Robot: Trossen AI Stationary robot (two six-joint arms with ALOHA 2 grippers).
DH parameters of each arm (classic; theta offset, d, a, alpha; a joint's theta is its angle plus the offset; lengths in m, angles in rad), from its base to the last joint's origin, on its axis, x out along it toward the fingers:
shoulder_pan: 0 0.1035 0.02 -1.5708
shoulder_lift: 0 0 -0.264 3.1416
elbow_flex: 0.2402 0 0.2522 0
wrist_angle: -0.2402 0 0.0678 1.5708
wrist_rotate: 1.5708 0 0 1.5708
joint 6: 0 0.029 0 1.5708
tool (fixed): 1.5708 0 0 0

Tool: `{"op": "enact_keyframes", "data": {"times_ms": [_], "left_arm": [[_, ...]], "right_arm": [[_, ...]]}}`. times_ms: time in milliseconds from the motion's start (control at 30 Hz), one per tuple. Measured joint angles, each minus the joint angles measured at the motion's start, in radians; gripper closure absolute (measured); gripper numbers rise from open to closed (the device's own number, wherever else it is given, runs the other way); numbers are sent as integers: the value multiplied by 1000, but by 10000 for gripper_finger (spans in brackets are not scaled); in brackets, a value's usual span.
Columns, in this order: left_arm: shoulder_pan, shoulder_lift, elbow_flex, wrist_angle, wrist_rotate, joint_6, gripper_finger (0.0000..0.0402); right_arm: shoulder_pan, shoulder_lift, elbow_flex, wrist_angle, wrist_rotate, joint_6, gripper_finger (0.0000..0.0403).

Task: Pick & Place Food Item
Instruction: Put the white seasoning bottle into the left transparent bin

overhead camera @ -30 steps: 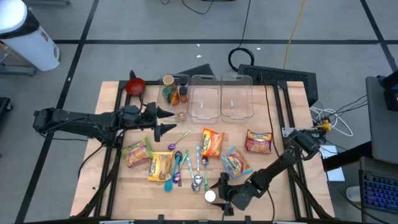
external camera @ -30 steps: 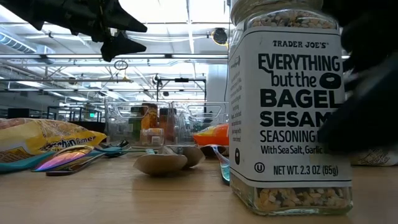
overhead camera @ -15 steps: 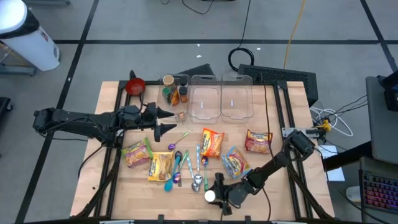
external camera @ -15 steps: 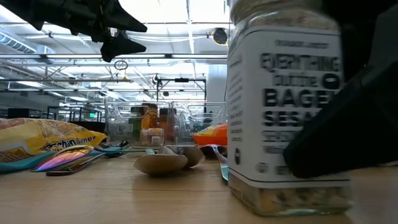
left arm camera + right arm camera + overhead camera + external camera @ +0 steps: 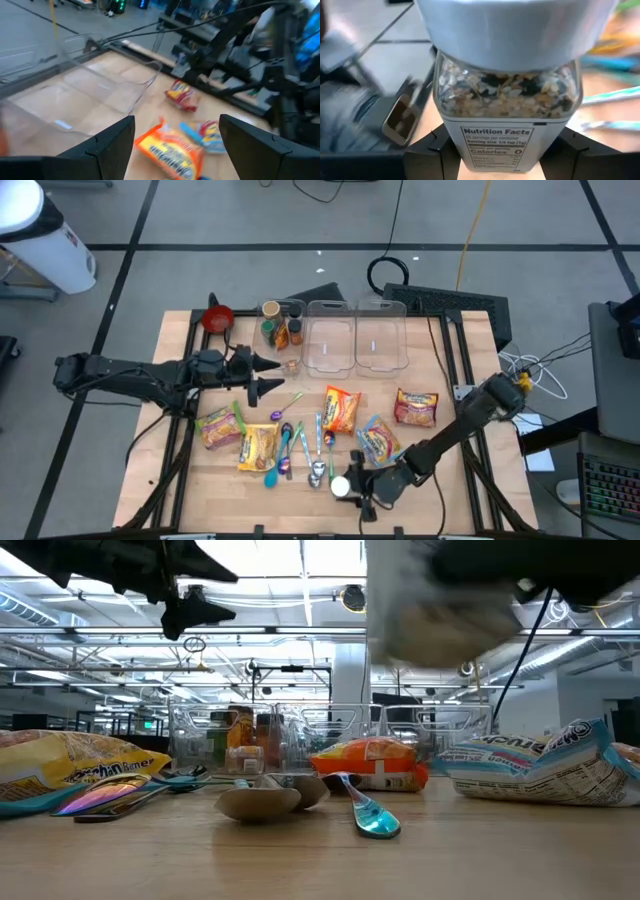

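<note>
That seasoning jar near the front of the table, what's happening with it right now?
The right gripper has closed on the seasoning jar and lifted it off the table; in the low view the jar hangs above the wood. The left gripper waits open over the table's left side, holding nothing. Snack packets, spoons and three clear bins lie beyond.

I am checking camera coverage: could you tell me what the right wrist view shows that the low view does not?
Only the right wrist view shows the seasoning jar sharply, with its Nutrition Facts label, clamped in the right gripper. Only the low view clearly shows the spoons, noodle packets and raised left gripper. Both show the jar, lifted off the table.
</note>
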Motion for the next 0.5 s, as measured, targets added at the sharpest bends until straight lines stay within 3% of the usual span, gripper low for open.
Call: {"op": "enact_keyframes", "data": {"times_ms": [100, 300, 500], "left_arm": [[-24, 3, 0, 31, 0, 3, 105], [-38, 39, 0, 45, 0, 54, 105], [-38, 141, 1, 56, 1, 18, 105]], "right_arm": [[-32, -72, 0, -40, 44, -70, 212], [-152, -136, 1, -58, 37, -179, 212], [-292, -137, 1, -56, -72, -205, 212]]}}
